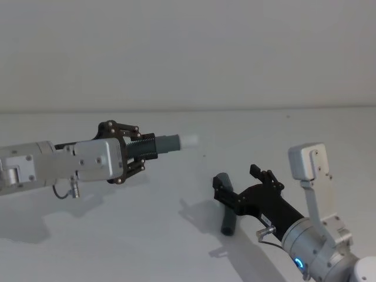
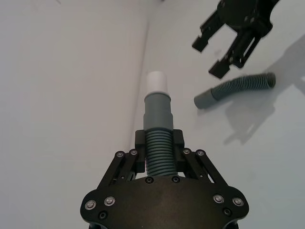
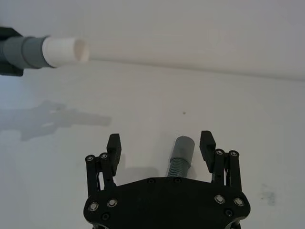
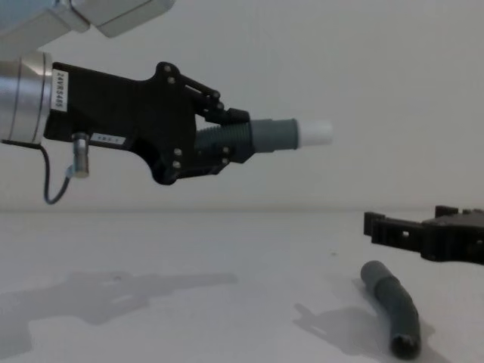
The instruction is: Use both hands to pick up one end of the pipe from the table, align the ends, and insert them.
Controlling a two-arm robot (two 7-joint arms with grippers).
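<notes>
Left black angular gripper with linkage fingers [image 1: 141, 154], at centre left of the head view, is clamped on the ribbed middle of a dark grey bent hose piece [image 1: 151, 147], held roughly level in the air above the matte white table [image 1: 147, 235]. Its smooth grey cuff [image 1: 170, 143] and narrower white tube tip [image 1: 189, 140] point toward the frame's right. Right black gripper [image 1: 238, 179], at lower right, has its fingers spread apart and hovers just above the upper end of the second dark grey ribbed hose piece [image 4: 393, 306], which lies on the table at the lower right of the chest view, not touching it there
</notes>
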